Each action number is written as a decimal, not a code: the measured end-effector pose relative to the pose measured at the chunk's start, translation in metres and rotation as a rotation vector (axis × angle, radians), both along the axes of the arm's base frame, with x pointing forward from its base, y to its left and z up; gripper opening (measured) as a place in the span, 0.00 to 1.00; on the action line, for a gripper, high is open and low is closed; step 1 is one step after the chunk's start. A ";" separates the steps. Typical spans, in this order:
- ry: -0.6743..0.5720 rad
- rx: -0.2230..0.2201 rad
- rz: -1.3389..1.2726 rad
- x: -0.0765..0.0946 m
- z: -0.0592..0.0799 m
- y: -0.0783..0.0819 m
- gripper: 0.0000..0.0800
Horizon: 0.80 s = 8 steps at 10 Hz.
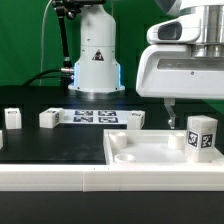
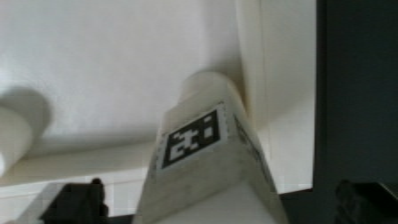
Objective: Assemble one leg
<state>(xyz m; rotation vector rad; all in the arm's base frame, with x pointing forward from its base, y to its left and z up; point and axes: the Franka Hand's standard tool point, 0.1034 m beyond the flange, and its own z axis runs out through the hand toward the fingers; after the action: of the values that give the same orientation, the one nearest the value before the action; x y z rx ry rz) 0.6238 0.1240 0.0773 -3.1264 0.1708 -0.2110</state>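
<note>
A white leg with a black-and-white tag stands upright on the right end of the large white panel. My gripper hangs right over it, and one pale finger shows to the leg's left in the exterior view. In the wrist view the leg runs up between my gripper's two dark fingertips. There is a gap on each side, so the jaws are open and not touching it. The panel fills the background there.
Four more white legs lie on the black table: three at the exterior view's left and one behind the panel. The marker board lies in front of the robot base. A round socket shows in the panel.
</note>
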 end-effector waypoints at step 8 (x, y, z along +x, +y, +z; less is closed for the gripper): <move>-0.002 -0.024 0.131 0.001 0.001 -0.001 0.36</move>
<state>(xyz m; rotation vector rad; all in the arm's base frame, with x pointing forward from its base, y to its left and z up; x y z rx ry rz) 0.6250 0.1228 0.0782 -3.1451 -0.0368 -0.2166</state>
